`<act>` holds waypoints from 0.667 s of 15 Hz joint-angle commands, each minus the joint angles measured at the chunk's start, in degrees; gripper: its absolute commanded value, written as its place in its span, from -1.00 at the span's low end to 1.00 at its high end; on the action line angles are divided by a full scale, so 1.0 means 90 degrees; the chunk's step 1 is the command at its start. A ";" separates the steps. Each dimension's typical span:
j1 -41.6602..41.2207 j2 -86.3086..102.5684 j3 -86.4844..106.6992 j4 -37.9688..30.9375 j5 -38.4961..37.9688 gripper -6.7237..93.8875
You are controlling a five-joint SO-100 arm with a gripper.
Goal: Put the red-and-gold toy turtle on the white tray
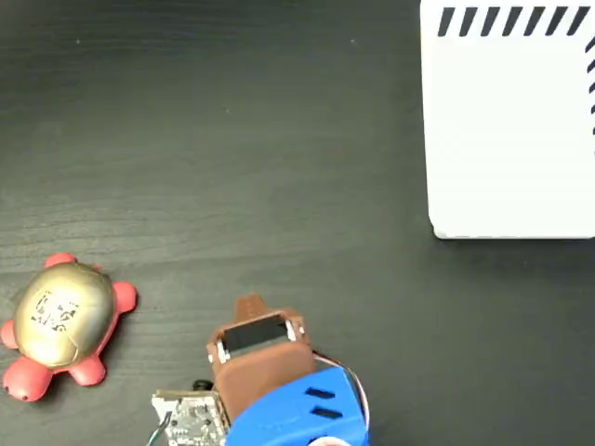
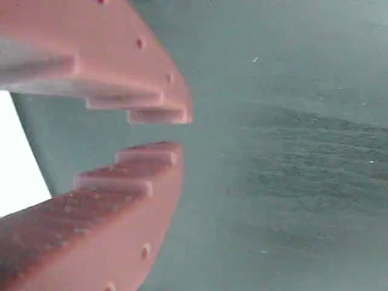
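Observation:
The red-and-gold toy turtle (image 1: 63, 323) sits on the dark table at the lower left of the fixed view, gold shell up, with its printed mark showing. The white tray (image 1: 509, 121) with black edge stripes lies at the upper right, with nothing on it. My gripper (image 1: 249, 307) is at the bottom centre, right of the turtle and well apart from it. In the wrist view my gripper (image 2: 180, 131) has its jaws almost together, with only a narrow slit at the tips and nothing between them. A white patch (image 2: 17, 163) shows behind the fingers (image 2: 121, 200).
The blue arm body (image 1: 302, 413) and a small circuit board (image 1: 191, 418) sit at the bottom edge of the fixed view. Bare dark wood-grain tabletop (image 1: 279, 167) lies between turtle and tray.

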 commanded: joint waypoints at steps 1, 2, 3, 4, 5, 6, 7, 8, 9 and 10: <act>-0.0264 0.0029 -0.0049 0.0049 -0.0234 -0.86; -0.0273 0.0029 -0.0049 0.0049 -0.0234 -0.86; -0.0313 0.0029 -0.0049 0.0049 -0.0293 -0.86; -0.0615 0.0039 -0.0049 0.0049 -0.0293 -0.86; -0.0889 0.0000 -0.0098 -0.0029 -0.0225 -0.86; -0.1084 -0.0283 -0.0449 -0.0264 -0.0205 -0.86; -0.1260 -0.0732 -0.0879 -0.0537 -0.0195 -0.86; -0.1426 -0.1318 -0.1338 -0.0713 -0.0205 -0.86; -0.1611 -0.1982 -0.1885 -0.0664 -0.0342 -0.86; -0.1748 -0.2676 -0.2500 -0.0459 -0.0605 -0.86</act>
